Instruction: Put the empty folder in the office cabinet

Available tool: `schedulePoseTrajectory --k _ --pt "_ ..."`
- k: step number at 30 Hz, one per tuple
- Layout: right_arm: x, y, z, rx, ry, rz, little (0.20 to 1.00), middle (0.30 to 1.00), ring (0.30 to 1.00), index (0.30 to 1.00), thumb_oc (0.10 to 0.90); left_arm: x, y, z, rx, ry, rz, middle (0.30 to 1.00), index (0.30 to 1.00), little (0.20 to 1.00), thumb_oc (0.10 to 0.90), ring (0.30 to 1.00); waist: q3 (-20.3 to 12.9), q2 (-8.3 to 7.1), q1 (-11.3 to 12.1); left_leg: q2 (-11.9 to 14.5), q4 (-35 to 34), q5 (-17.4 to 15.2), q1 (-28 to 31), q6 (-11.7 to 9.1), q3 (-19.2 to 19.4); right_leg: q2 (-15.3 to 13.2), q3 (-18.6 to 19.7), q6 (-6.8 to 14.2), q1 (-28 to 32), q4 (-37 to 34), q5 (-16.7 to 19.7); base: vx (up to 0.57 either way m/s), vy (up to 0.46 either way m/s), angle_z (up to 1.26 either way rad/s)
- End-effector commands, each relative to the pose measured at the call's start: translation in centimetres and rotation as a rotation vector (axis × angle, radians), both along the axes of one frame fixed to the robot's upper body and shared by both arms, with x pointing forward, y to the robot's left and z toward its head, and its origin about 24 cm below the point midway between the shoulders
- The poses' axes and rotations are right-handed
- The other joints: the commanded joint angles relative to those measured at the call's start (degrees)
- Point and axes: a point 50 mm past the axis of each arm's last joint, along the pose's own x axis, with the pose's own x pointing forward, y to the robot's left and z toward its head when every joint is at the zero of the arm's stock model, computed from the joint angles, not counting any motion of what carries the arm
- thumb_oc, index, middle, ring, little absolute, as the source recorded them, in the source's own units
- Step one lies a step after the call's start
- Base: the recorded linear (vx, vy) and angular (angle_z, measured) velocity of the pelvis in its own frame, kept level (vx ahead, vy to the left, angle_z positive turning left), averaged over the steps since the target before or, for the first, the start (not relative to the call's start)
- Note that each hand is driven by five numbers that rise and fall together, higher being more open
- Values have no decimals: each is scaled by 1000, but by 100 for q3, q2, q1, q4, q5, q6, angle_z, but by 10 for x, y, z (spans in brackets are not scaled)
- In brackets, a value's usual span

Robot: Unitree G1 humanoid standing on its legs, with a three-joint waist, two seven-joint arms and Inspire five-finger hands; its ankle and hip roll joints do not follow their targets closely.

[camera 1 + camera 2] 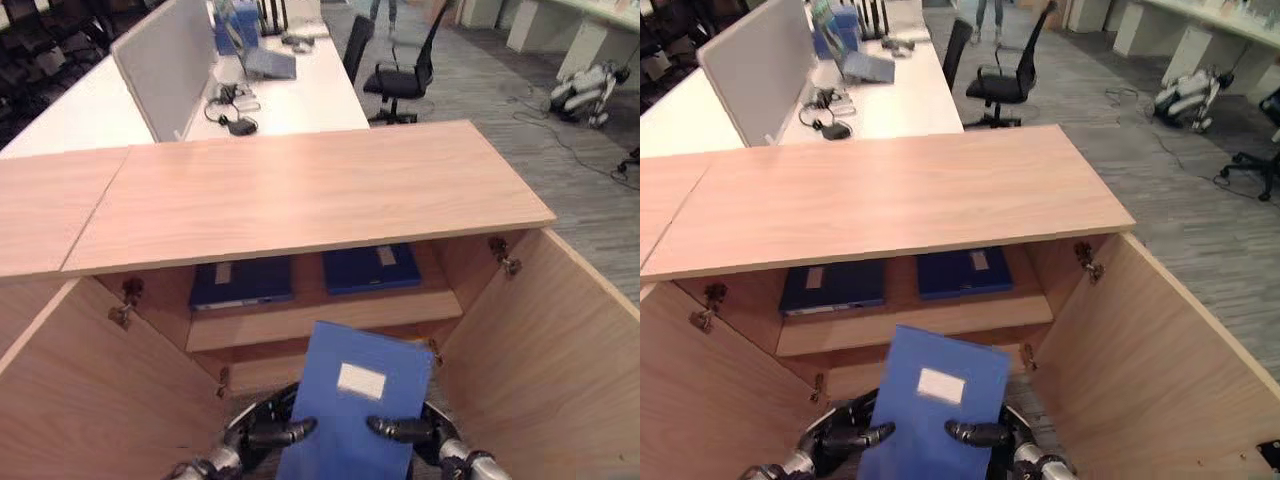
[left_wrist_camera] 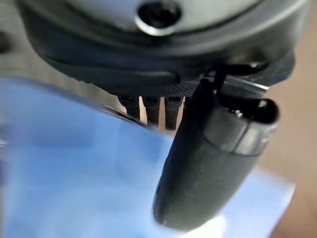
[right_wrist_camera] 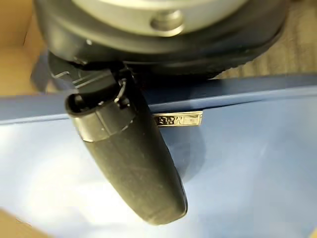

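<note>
Blue folder (image 1: 352,410) held flat w/ white label up, just in front of the open cabinet (image 1: 300,215), below its shelf. Left hand (image 1: 268,434) is opening at folder's left edge, thumb on top, fingers under. Right hand (image 1: 412,431) pinches right edge. Two dark blue binders (image 1: 242,281) lie on the shelf inside cabinet, beyond the folder.

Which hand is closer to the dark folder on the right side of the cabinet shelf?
The right hand. It grips the held blue folder on its right edge, below the right shelf folder. The left hand is opening at the opposite edge, below the left shelf folder.
</note>
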Motion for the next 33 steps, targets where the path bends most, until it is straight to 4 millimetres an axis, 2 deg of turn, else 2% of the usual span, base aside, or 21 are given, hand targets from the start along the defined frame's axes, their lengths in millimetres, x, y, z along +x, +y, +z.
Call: schedulePoseTrajectory --k 1,2,3,4,7,8,9,13,17,19,20,22,26,31,33 --pt "75 3 59 28 -328 -69 300 300 300 300 400 46 13 16 58 -97 177 900 900 900 800 900 501 33 -58 213 137 -720 32 -50 -140 -150 18 271 -108 276 -427 -171 -86 8" --pt "89 9 68 56 -360 -107 300 300 300 300 400 39 6 -3 -32 14 358 900 900 900 800 900 663 80 -73 266 242 -689 -210 -83 -157 -148 30 205 -384 483 -497 -93 -42 5" --pt "89 9 68 56 -360 -107 300 300 300 300 400 39 6 -3 -32 14 358 900 900 900 800 900 662 80 -74 266 244 -690 -213 -83 -158 -148 30 205 -386 485 -498 -157 -111 1" --pt "101 12 78 95 -397 -146 300 300 300 300 400 38 6 -11 -72 73 503 900 900 900 800 900 825 104 -78 317 385 -661 -478 -119 -193 -133 21 133 -681 723 -587 -77 -101 -2" --pt "116 18 92 154 -445 -196 300 300 300 300 400 27 -1 -24 -107 181 605 900 900 900 800 900 1035 150 -80 418 542 -622 -794 -185 -241 -103 9 64 -1038 990 -714 -57 -121 0" --pt "116 18 92 154 -445 -196 300 300 300 300 400 28 -1 -24 -107 181 606 900 900 900 800 900 1032 151 -81 418 546 -624 -801 -185 -243 -104 9 63 -1044 994 -716 56 -129 2" --pt "125 23 104 182 -485 -213 300 300 300 300 400 25 -6 -28 -113 218 625 900 900 900 800 900 1129 222 -57 540 588 -709 -876 -255 -299 -12 32 72 -1139 1131 -916 64 -124 4" --pt "146 32 134 247 -579 -262 300 300 300 300 400 19 -15 -34 -115 292 648 900 900 900 800 900 1378 297 -59 651 666 -638 -1169 -330 -420 15 -1 9 -1517 1470 -1087 5 -121 7" --pt "165 48 177 341 -710 -290 300 300 300 300 400 21 -21 -34 -89 310 625 900 900 900 800 900 1570 349 -28 716 590 -527 -1319 -384 -490 35 -30 -21 -1831 1731 -1192 -6 -82 1" --pt "173 59 206 413 -797 -275 300 300 300 300 400 23 -19 -34 -67 314 624 900 900 900 800 900 1654 356 -9 752 527 -454 -1411 -419 -518 61 -37 -30 -1982 1776 -1205 -12 -78 3" --pt "174 63 217 433 -830 -265 300 300 300 300 400 26 -20 -32 -66 307 619 900 900 900 800 900 1681 350 5 763 500 -435 -1433 -427 -513 73 -47 -33 -2021 1777 -1202 -17 -80 8" --pt "175 82 264 537 -967 -206 300 300 300 300 400 32 -18 -28 -29 287 594 900 900 900 800 900 1793 306 67 810 324 -333 -1488 -472 -515 143 -43 -42 -2158 1691 -1133 -31 -62 3" --pt "168 93 304 659 -1086 -184 300 300 300 300 400 37 -15 -24 6 259 576 900 900 900 800 900 1889 274 128 791 269 -305 -1604 -473 -517 177 -2 -43 -2288 1619 -1045 -34 -10 -2" --pt "164 98 331 754 -1154 -188 300 300 300 300 400 43 -11 -19 36 227 561 900 900 900 800 900 2003 285 178 739 298 -305 -1705 -461 -534 157 12 -49 -2354 1601 -997 -41 13 5" --pt "159 102 348 825 -1200 -187 300 300 300 300 400 42 -8 -18 53 231 561 900 900 900 800 900 2070 271 217 706 303 -300 -1741 -454 -552 154 1 -55 -2347 1550 -952 -58 4 9"
